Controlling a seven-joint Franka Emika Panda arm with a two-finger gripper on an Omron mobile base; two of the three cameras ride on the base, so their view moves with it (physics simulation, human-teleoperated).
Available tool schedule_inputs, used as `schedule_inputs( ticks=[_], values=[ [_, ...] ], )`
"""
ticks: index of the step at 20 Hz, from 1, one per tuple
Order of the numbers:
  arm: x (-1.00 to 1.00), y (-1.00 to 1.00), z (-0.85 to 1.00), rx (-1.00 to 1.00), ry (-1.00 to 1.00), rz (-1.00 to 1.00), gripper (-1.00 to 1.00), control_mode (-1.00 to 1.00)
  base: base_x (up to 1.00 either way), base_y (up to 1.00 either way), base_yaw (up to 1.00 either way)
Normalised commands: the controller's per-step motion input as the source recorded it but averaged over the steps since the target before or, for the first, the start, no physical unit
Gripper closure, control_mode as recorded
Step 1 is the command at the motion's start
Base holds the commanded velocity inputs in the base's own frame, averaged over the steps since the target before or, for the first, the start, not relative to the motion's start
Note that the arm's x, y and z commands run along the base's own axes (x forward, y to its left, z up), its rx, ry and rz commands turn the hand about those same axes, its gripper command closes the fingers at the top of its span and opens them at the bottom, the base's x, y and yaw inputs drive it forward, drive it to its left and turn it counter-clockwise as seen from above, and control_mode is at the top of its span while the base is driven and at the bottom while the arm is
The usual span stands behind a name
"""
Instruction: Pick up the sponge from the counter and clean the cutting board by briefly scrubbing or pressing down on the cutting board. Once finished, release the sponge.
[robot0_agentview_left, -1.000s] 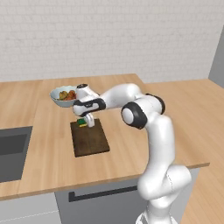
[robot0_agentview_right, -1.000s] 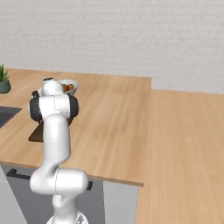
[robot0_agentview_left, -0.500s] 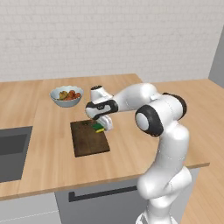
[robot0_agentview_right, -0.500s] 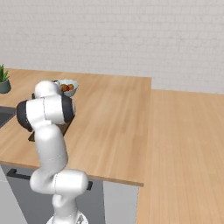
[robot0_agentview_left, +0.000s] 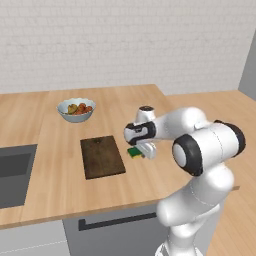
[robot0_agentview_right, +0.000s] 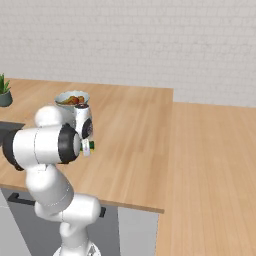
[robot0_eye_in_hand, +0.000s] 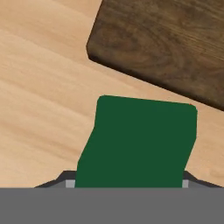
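Note:
The sponge (robot0_agentview_left: 134, 152), green on top with a yellow layer under it, sits between the fingers of my gripper (robot0_agentview_left: 144, 150), which is shut on it. It hangs low over the counter (robot0_agentview_left: 60, 195), just off the right edge of the dark brown cutting board (robot0_agentview_left: 102, 156). In the hand view the sponge's green face (robot0_eye_in_hand: 140, 142) fills the middle, with a rounded corner of the cutting board (robot0_eye_in_hand: 166, 43) beyond it and bare counter (robot0_eye_in_hand: 39, 87) around. From the right base view, the gripper (robot0_agentview_right: 86, 147) shows beside my forearm with a sliver of sponge (robot0_agentview_right: 92, 146).
A white bowl of fruit (robot0_agentview_left: 76, 110) stands behind the board. The grey sink basin (robot0_agentview_left: 12, 172) is set into the counter at the left. A potted plant (robot0_agentview_right: 4, 92) stands far left. The counter's front edge runs close below the board.
My arm has swung right with the sponge in its grip, from over the far part of the cutting board to just past the board's right edge. The board and bowl have stayed put.

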Motion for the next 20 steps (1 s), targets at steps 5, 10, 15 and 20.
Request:
schedule_inputs(
  ticks=[5, 10, 15, 20],
  values=[
    [0.10, -0.51, 0.00, 0.18, 0.02, -0.01, 1.00, -1.00, 0.00, 0.00, 0.00],
    [0.18, -0.30, -0.03, 0.06, 0.01, -0.01, -1.00, -1.00, 0.00, 0.00, 0.00],
    [0.21, -0.07, -0.12, 0.00, 0.02, 0.00, -1.00, -1.00, 0.00, 0.00, 0.00],
    [0.11, 0.00, -0.03, 0.00, 0.00, 0.01, -1.00, -1.00, 0.00, 0.00, 0.00]
  ],
)
